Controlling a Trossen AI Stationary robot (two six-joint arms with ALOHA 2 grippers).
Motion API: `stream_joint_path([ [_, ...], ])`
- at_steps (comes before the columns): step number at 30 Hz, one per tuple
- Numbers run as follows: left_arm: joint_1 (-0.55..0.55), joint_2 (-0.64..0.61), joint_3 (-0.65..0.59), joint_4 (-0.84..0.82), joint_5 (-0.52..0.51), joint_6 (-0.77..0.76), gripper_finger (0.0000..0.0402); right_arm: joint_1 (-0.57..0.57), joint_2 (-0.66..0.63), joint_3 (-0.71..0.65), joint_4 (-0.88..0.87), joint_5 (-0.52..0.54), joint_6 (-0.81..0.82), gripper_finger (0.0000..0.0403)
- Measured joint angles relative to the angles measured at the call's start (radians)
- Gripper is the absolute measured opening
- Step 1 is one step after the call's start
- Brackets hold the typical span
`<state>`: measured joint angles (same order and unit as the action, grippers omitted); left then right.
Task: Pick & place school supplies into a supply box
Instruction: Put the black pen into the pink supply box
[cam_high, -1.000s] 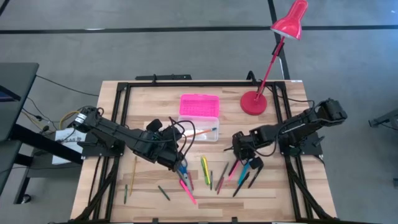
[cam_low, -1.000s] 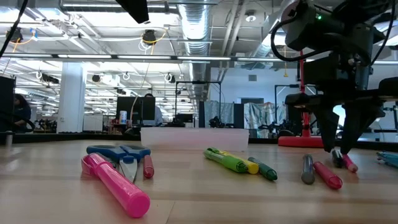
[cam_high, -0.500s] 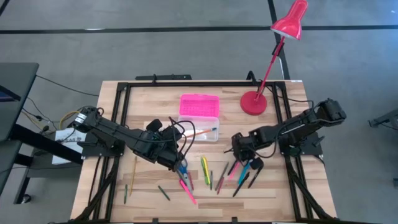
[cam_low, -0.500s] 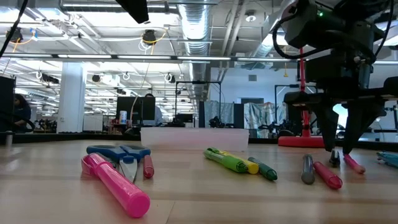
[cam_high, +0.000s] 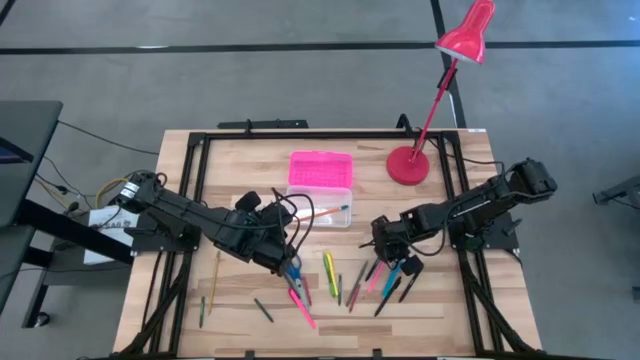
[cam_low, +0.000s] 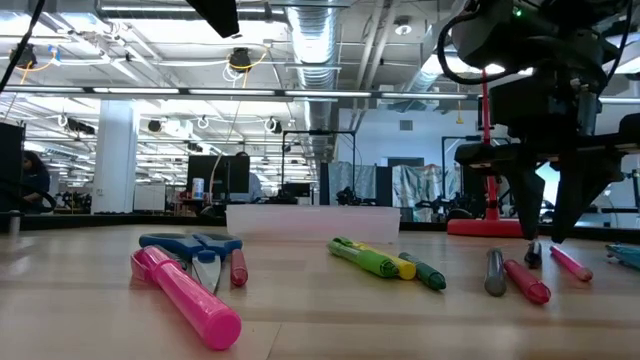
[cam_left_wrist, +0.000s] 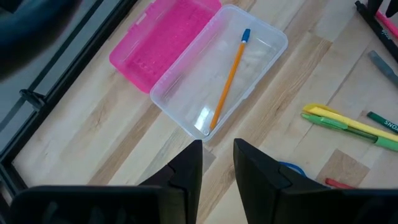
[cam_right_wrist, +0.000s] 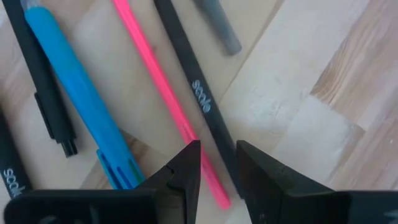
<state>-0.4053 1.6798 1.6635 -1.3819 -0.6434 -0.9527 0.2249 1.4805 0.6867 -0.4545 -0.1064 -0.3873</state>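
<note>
Pink pen below right fingers

White lettering that looks like "scale" runs along the black pen beside the pink pen. Partial lettering marks another black pen; the green marker's print stays illegible.

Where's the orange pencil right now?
The orange pencil is already lying diagonally inside the clear base of the supply box, alone there, beside the open pink lid; in the high view the box sits mid-table, behind the scattered pens.
</note>
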Motion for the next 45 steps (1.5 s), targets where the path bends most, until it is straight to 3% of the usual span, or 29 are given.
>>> stream_joint_path([
  [9, 0.000, 0.000, 0.000, 0.000, -0.002, 0.014, 0.0086, 0.004, 0.017, 0.001, 0.035, 0.000, -0.012, 0.0097],
  [18, 0.000, 0.007, 0.000, -0.012, 0.001, 0.006, 0.0086, 0.003, 0.115, 0.033, 0.023, -0.010, -0.024, 0.0096],
  [30, 0.000, 0.009, 0.000, -0.016, -0.020, 0.002, 0.0086, -0.060, 0.135, 0.060, -0.060, -0.019, 0.106, 0.0010],
  [36, 0.000, 0.009, 0.000, -0.019, -0.026, 0.023, 0.0086, -0.061, 0.121, 0.058, -0.123, 0.004, 0.108, 0.0024],
  [45, -0.002, 0.007, -0.024, -0.041, -0.028, 0.025, 0.0086, -0.083, 0.086, 0.053, -0.229, 0.018, 0.166, 0.0010],
])
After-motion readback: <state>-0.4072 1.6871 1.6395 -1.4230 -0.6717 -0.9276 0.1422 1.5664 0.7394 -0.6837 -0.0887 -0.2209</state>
